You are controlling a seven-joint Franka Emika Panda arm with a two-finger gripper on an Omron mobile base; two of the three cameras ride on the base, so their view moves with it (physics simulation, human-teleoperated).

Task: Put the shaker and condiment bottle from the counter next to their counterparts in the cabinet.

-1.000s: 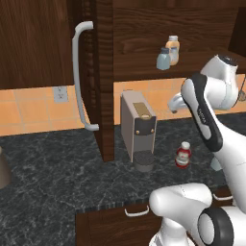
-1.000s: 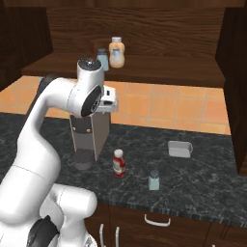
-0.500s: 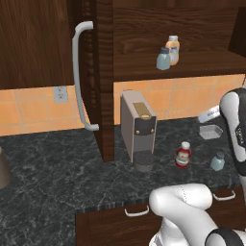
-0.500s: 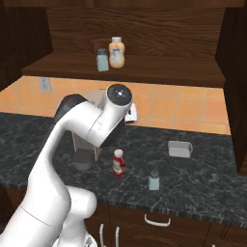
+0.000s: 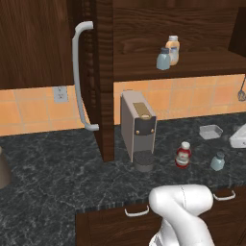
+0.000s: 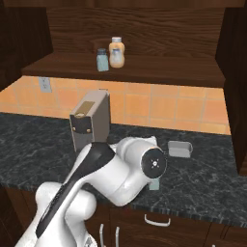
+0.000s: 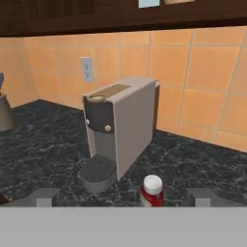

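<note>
The red condiment bottle (image 5: 182,154) with its white cap stands on the dark counter (image 5: 57,168) right of a coffee machine. The counter's pale blue-grey shaker (image 5: 217,161) stands a little further right. On the cabinet shelf (image 5: 192,62) a matching shaker (image 5: 163,58) stands beside the tan-orange bottle (image 5: 173,48). In the hand view my gripper (image 7: 124,198) is open, fingertips (image 7: 46,197) wide apart. It is low over the counter, with the condiment bottle (image 7: 152,190) ahead between them, untouched. In the right base view my arm hides the condiment bottle.
A grey coffee machine (image 5: 138,127) stands under the shelf, close left of the red bottle. The open cabinet door (image 5: 98,77) with its curved grey handle (image 5: 81,72) juts out left of it. A small grey tray (image 5: 210,131) lies at the back right.
My arm has swung down and to the right, from shelf height beside the cabinet to low over the counter. The bottles and shakers have stayed in place.
</note>
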